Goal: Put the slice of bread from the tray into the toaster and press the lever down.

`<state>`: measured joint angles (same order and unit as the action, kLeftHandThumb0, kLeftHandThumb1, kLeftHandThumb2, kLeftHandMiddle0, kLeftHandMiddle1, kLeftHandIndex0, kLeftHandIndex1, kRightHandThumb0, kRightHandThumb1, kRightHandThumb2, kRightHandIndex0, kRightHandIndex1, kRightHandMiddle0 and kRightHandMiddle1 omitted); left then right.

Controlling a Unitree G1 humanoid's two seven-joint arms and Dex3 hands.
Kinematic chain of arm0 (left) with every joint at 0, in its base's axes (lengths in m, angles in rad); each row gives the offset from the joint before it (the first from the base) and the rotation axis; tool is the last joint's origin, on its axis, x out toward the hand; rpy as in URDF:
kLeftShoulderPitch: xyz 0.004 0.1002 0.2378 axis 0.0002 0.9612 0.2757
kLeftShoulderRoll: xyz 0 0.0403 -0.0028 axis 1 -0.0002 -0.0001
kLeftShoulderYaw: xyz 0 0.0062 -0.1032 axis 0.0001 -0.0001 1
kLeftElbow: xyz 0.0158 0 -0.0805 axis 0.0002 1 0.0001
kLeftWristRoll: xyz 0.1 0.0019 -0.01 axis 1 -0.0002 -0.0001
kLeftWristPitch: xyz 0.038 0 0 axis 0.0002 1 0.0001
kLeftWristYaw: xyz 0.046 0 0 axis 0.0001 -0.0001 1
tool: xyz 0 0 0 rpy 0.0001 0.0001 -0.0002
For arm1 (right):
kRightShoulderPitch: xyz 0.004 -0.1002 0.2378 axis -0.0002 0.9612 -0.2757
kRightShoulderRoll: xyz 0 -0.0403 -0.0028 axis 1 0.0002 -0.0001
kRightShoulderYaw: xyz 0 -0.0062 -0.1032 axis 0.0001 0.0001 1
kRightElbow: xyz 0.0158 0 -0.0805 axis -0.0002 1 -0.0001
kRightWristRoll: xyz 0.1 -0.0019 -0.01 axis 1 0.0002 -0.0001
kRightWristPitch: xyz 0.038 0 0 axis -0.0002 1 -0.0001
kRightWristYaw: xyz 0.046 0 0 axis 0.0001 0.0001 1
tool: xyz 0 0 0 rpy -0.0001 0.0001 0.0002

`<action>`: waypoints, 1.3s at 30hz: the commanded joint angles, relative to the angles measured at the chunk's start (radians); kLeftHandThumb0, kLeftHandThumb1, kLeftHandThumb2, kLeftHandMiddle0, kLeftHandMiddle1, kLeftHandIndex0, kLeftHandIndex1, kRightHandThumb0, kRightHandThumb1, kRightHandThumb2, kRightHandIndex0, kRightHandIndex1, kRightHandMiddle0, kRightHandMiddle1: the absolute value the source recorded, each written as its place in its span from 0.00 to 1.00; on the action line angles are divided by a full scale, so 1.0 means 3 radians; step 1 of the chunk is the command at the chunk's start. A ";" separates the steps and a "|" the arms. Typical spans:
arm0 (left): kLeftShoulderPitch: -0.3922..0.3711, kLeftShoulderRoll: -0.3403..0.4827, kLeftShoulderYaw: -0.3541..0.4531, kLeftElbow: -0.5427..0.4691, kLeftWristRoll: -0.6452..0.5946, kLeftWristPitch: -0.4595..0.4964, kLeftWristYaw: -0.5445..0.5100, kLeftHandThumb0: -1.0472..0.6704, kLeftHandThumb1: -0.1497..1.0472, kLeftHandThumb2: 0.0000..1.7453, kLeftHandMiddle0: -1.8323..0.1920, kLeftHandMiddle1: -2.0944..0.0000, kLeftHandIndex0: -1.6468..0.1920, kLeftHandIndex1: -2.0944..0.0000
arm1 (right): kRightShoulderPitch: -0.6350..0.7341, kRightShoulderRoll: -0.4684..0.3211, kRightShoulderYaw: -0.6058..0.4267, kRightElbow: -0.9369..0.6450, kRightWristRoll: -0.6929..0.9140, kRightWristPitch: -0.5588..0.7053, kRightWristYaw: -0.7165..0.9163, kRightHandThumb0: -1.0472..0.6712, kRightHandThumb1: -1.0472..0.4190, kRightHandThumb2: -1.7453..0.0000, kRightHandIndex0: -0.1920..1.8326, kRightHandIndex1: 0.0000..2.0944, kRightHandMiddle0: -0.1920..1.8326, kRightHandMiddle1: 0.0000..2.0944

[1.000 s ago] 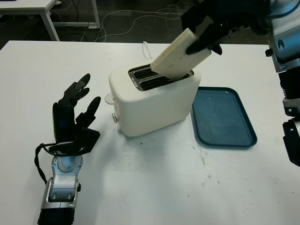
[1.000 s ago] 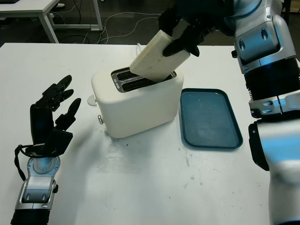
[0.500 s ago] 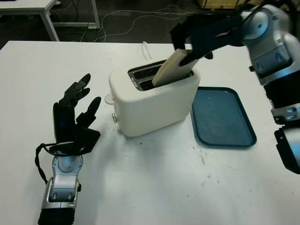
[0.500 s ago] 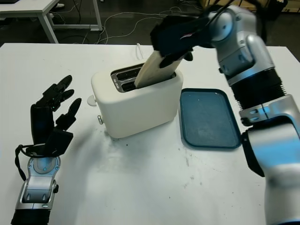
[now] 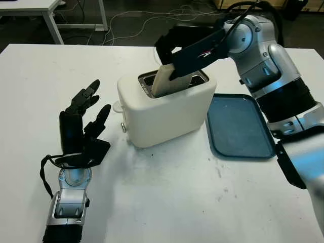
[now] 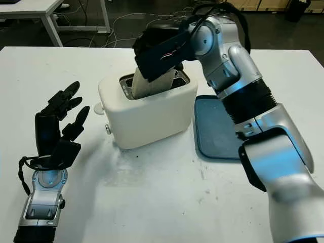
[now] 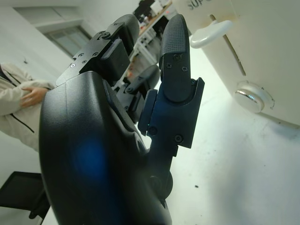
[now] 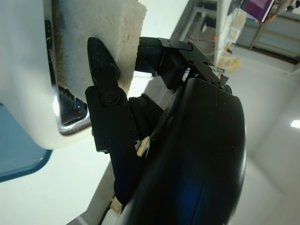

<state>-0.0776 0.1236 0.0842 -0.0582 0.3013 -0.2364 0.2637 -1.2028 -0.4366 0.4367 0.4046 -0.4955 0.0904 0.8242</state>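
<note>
My right robot hand (image 5: pixel 190 48) pinches the pale, soft bread slice (image 5: pixel 163 81) by its top edge, half inside the cream toaster (image 5: pixel 167 109); light, crushable.

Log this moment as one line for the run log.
right hand: shut on bread, bread partly in toaster slot | left hand: open, beside toaster | tray: bare | lever: not pressed
</note>
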 commanded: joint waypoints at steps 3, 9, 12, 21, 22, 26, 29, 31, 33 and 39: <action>0.0044 -0.0001 0.0000 0.0025 -0.0005 -0.0038 0.0007 0.24 0.89 0.14 0.61 0.80 0.55 1.00 | -0.0079 0.0045 0.0005 -0.0071 -0.0023 -0.0009 0.0020 0.31 0.10 1.00 0.48 0.82 0.41 0.67; 0.0048 -0.0006 -0.0008 0.0016 -0.0043 -0.0028 -0.0026 0.25 0.89 0.14 0.62 0.79 0.55 1.00 | -0.0129 -0.0034 0.0011 -0.0039 -0.0062 -0.0021 0.0135 0.33 0.11 1.00 0.52 0.83 0.40 0.36; 0.0044 -0.0024 -0.0014 0.0013 -0.0038 -0.0015 -0.0009 0.24 0.89 0.14 0.62 0.79 0.55 1.00 | -0.0143 -0.0068 0.0009 -0.0016 -0.0066 -0.0068 0.0166 0.34 0.12 1.00 0.50 0.83 0.41 0.31; 0.0040 -0.0028 0.0001 0.0036 -0.0028 -0.0050 0.0008 0.26 0.89 0.13 0.62 0.79 0.55 1.00 | -0.0286 -0.0217 -0.0002 0.0055 -0.0030 -0.0294 0.0442 0.32 0.10 1.00 0.31 0.39 0.44 0.15; 0.0038 -0.0025 0.0002 0.0043 -0.0030 -0.0060 0.0009 0.26 0.89 0.14 0.62 0.79 0.55 1.00 | -0.0301 -0.0233 -0.0011 0.0048 -0.0036 -0.0284 0.0466 0.32 0.10 1.00 0.29 0.39 0.44 0.14; 0.0040 -0.0039 0.0002 0.0024 -0.0030 -0.0029 0.0011 0.26 0.89 0.14 0.63 0.79 0.55 1.00 | -0.0340 -0.0328 -0.0110 0.0024 0.0016 -0.0309 0.0487 0.34 0.10 1.00 0.29 0.40 0.43 0.11; 0.0041 -0.0040 0.0003 0.0032 -0.0017 -0.0041 0.0028 0.26 0.89 0.13 0.63 0.79 0.55 1.00 | -0.0240 -0.0398 -0.0302 -0.0070 0.0071 -0.0401 0.0245 0.33 0.10 1.00 0.36 0.32 0.45 0.07; 0.0049 -0.0036 0.0001 0.0012 0.0016 0.0000 0.0035 0.25 0.89 0.14 0.62 0.79 0.55 1.00 | -0.0052 -0.0420 -0.0542 -0.0177 0.0182 -0.0504 -0.0082 0.35 0.11 1.00 0.36 0.28 0.47 0.06; 0.0058 -0.0018 0.0007 0.0012 -0.0003 -0.0020 0.0011 0.26 0.89 0.14 0.63 0.79 0.55 1.00 | 0.0220 -0.0473 -0.0755 -0.0333 0.0146 -0.0726 -0.0619 0.35 0.11 1.00 0.37 0.28 0.49 0.06; 0.0083 0.0068 0.0044 -0.0024 0.0076 -0.0032 0.0020 0.26 0.89 0.13 0.62 0.79 0.55 1.00 | 0.1171 -0.0640 -0.1173 -0.0386 -0.0182 -0.1713 -0.2455 0.44 0.12 1.00 0.52 0.16 0.57 0.02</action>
<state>-0.0704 0.1247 0.0856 -0.0540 0.3063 -0.2391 0.2657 -0.9494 -0.6097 0.1283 0.2811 -0.5366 -0.3298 0.2160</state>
